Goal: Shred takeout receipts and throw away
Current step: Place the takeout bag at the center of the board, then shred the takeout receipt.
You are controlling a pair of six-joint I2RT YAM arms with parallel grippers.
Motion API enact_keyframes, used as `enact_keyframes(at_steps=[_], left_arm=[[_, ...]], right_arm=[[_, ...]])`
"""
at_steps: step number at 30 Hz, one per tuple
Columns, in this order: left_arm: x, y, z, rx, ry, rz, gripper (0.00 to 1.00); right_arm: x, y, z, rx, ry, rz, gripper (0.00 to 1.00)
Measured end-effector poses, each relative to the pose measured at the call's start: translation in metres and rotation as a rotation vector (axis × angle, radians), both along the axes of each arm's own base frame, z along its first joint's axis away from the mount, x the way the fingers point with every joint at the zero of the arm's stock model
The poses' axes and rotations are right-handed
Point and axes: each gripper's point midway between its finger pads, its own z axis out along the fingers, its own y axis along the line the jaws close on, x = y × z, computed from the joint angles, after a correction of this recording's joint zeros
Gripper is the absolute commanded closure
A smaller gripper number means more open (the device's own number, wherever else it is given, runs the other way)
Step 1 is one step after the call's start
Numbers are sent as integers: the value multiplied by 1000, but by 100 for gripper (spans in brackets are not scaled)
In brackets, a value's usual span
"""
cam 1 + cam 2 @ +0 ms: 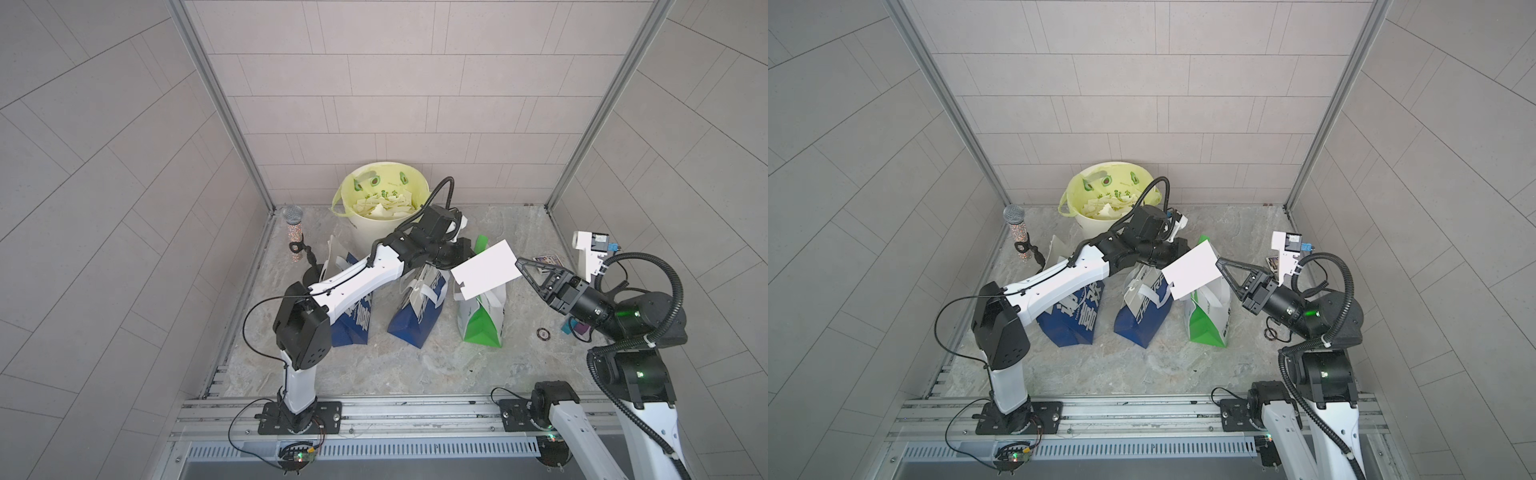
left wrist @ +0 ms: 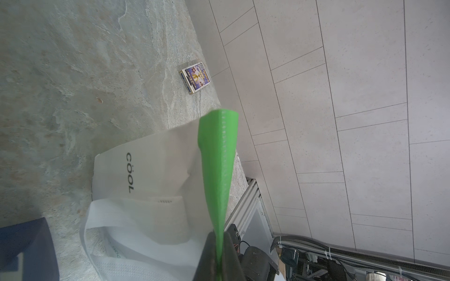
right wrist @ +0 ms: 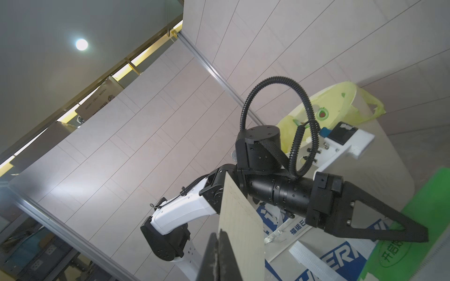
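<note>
Print on receipt only from right wrist, left tool pinching green bag

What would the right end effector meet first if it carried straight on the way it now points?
Probably the left arm's black wrist, just behind the left end effector pinching the green-and-white bag. The receipt in the right end effector would touch first. Depth is unclear; it may pass above.

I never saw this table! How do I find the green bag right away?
Start at the cream bucket against the back wall; three bags stand in a row in front of it. The green-and-white bag is at the row's right end. The middle bag and the left-end bag are dark blue, so only this one is green.
</note>
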Motion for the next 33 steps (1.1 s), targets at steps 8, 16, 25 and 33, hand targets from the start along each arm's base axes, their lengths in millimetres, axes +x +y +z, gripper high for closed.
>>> enact_keyframes(at_steps=[8,16,25,33], left_arm=[[7,-2,49,-79,-106,-3,48],[16,34,123,-172,-253,62,34],[47,122,191,-237,-408,232,33],[25,164,202,-272,-469,262,23]], right_arm=[[-10,-25,10,-119,-83,-231,100],[-6,-39,5,-195,-72,-342,100],[13,-34,3,-213,-36,-303,100],[29,-17,21,-148,-86,-173,100]])
